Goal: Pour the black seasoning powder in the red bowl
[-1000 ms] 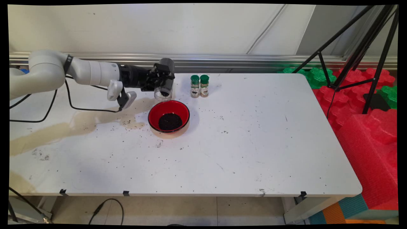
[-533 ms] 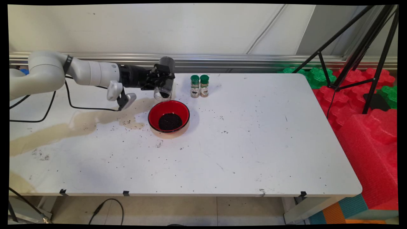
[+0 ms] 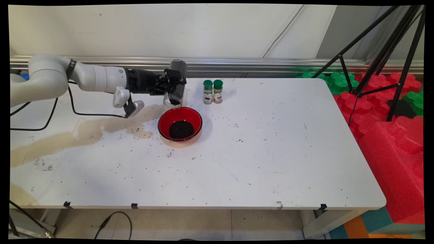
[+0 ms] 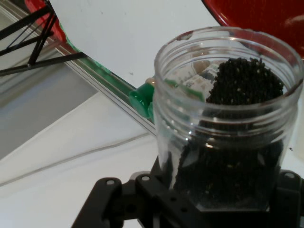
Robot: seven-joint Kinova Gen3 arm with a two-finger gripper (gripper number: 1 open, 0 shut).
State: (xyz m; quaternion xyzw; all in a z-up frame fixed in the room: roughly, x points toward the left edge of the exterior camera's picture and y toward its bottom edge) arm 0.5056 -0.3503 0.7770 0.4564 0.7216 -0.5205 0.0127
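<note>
A clear, lidless plastic jar (image 3: pixel 175 88) partly filled with small black grains (image 4: pixel 237 123) is clamped in the black two-finger end effector (image 3: pixel 170 82), which is closed on the jar's body. The jar is held in the air, tilted with its threaded open mouth pointing down and toward the near side of the white bench (image 3: pixel 271 152). The grains are seen piled against the lower side of the jar, reaching up to its mouth. Just below and in front of the jar's mouth, a round red bowl with a black rim (image 3: pixel 180 123) is seen standing on the bench, with a heap of the same black grains (image 3: pixel 181 129) lying in its bottom. The jar and the bowl are apart, not touching. Two small glass spice bottles with green caps (image 3: pixel 213 91) are seen standing upright side by side just to the right of the jar, near the far edge of the bench. Scattered black grains and the arm's brownish shadow (image 3: pixel 84 130) are seen on the bench surface to the left of the bowl.
</note>
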